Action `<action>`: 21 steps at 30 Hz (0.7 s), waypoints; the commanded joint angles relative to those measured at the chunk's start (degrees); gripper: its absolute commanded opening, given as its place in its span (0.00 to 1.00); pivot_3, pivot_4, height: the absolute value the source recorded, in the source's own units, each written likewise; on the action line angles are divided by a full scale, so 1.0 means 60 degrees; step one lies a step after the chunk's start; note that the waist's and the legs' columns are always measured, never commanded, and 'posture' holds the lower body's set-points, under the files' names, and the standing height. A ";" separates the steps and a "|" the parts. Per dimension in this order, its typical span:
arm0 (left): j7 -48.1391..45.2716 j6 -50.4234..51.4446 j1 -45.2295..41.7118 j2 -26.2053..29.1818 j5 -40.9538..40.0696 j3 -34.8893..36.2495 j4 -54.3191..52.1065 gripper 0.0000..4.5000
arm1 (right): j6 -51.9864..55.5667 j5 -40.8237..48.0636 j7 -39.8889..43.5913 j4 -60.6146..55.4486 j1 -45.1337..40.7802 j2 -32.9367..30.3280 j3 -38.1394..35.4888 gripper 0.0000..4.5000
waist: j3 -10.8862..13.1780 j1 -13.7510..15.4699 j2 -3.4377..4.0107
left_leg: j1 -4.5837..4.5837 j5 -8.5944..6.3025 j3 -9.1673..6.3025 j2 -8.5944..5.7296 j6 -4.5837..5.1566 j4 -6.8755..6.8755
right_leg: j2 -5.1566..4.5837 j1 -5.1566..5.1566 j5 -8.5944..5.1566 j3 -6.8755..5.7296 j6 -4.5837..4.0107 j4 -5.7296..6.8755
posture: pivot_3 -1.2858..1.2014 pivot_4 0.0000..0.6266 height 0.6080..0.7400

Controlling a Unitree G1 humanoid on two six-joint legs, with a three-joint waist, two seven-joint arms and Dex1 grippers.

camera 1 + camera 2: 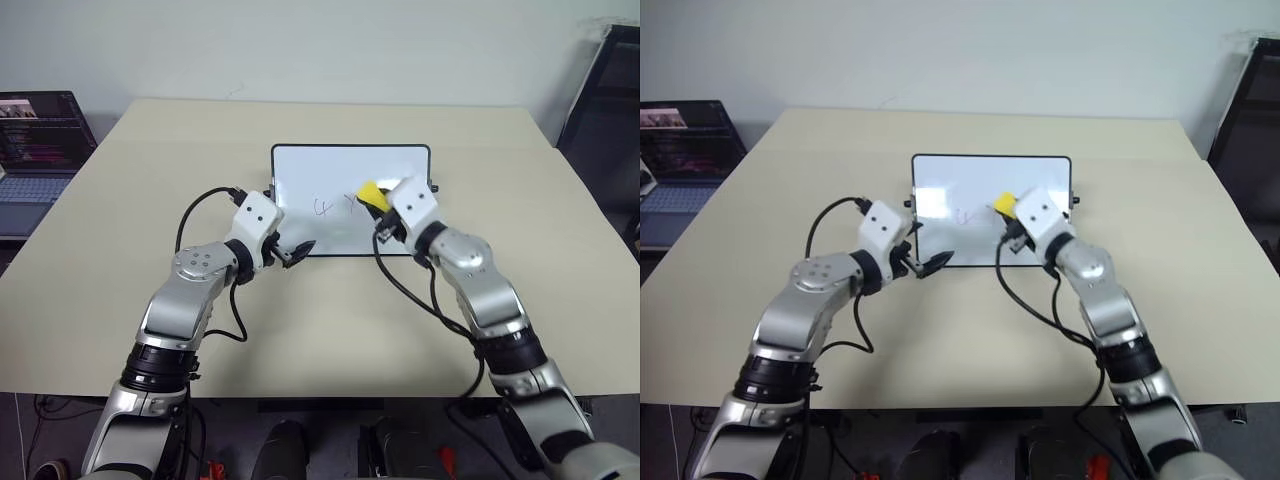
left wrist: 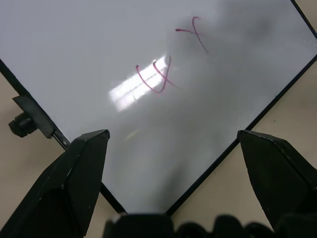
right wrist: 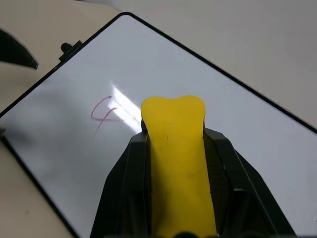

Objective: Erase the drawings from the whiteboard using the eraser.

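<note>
Right pincer (image 3: 173, 148) pinches the wavy-sided yellow eraser (image 3: 176, 148) in front of the glossy whiteboard's (image 3: 257, 148) pink drawings (image 3: 103, 113).

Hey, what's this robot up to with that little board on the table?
It is about to wipe a small whiteboard standing on the table. Its right claw is shut on a yellow eraser, held in front of the board near the handwritten drawings, which are not yet erased. Its left claw is open and holds nothing, poised at the board's lower left corner.
</note>
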 commanded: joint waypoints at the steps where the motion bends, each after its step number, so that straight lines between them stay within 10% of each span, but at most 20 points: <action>1: -0.0010 0.0198 -0.0184 0.0068 -0.0004 -0.0021 -0.0778 1.00 | 0.0031 -0.0225 0.0253 0.0944 -0.0871 0.0209 0.0314 0.24 | 0.0000 -0.0001 0.0000 | -0.0003 0.0000 -0.0001 0.0000 0.0000 -0.0001 | -0.0002 -0.0001 0.0000 0.0000 -0.0001 -0.0002 | 0.52 0.24 1.00; 21: -0.0047 0.0999 -0.0609 0.0057 -0.0109 -0.0348 -0.1620 1.00 | -0.0711 -0.0715 -0.0047 0.4569 -0.2419 0.0548 0.0376 0.24 | 0.0000 -0.0001 0.0001 | -0.0016 0.0000 -0.0031 -0.0004 0.0000 0.0005 | -0.0009 -0.0009 0.0001 -0.0001 -0.0003 0.0005 | 0.52 0.24 1.00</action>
